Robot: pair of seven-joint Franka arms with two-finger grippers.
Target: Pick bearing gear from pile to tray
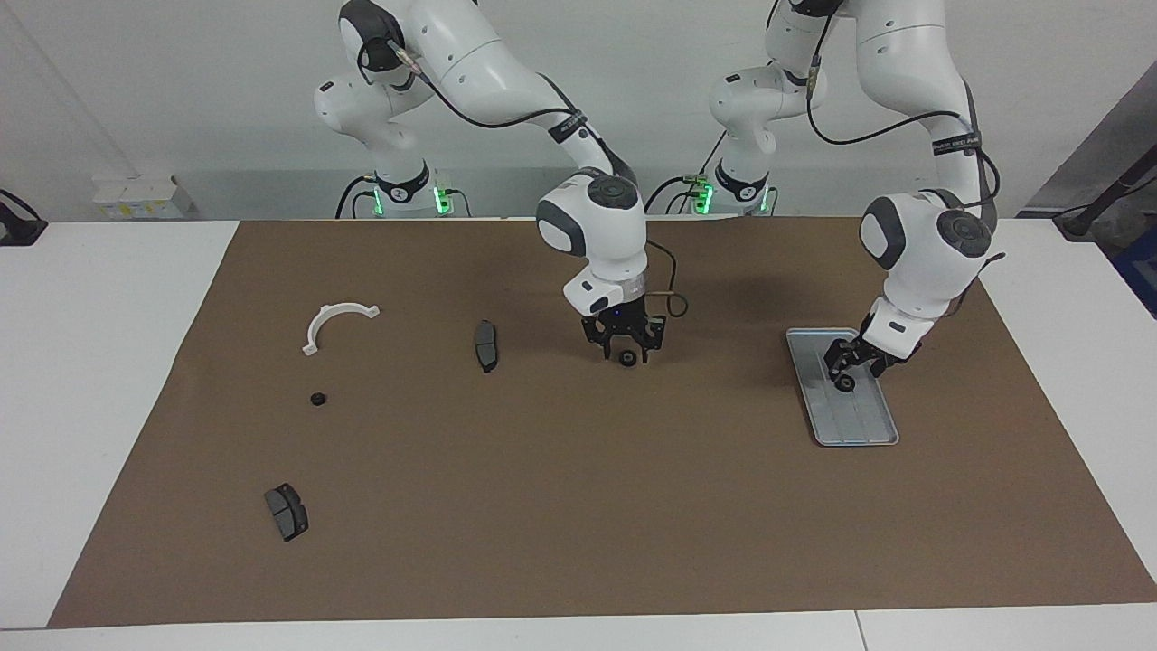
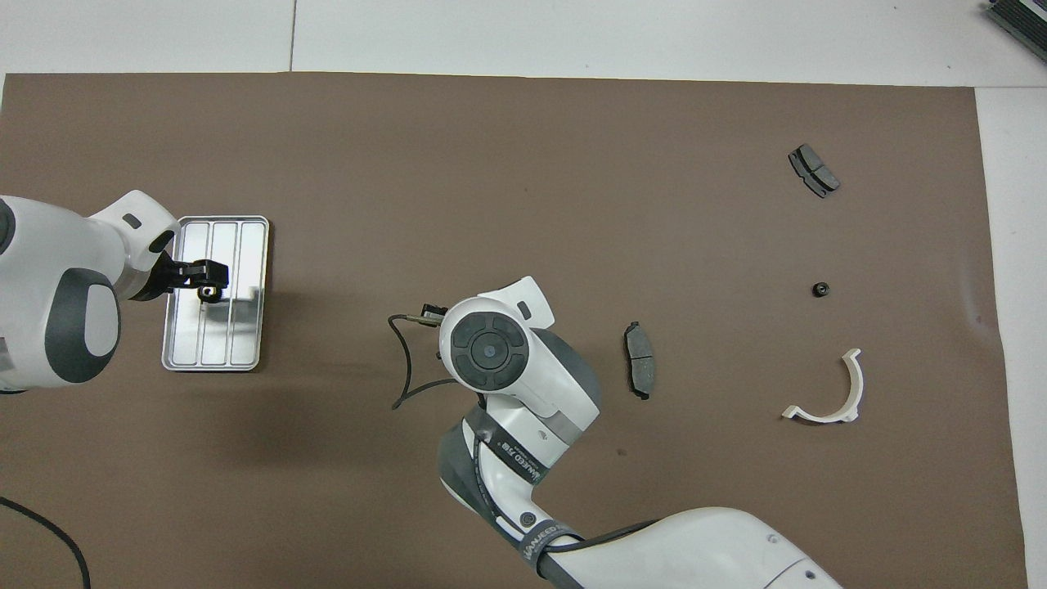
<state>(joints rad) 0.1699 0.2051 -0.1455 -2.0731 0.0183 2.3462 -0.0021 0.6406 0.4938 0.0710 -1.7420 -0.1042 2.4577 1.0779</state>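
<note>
Left pincer (image 1: 849, 372) over tray (image 1: 875, 432); arm lettering unreadable.

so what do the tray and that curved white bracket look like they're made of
The tray looks like bare metal, perhaps aluminium: silver-grey, with a bright sheen along its ribbed floor. The bracket looks like moulded plastic: evenly white, matte and thin-walled. Neither can be confirmed by look alone.

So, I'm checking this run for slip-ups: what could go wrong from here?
1. The loose gear lies on the mat between the right gripper's open fingers, well away from the tray; it may get left there or roll.
2. The tray gear sits right under the open left gripper; a careless lift could knock it over the low rim.
</note>
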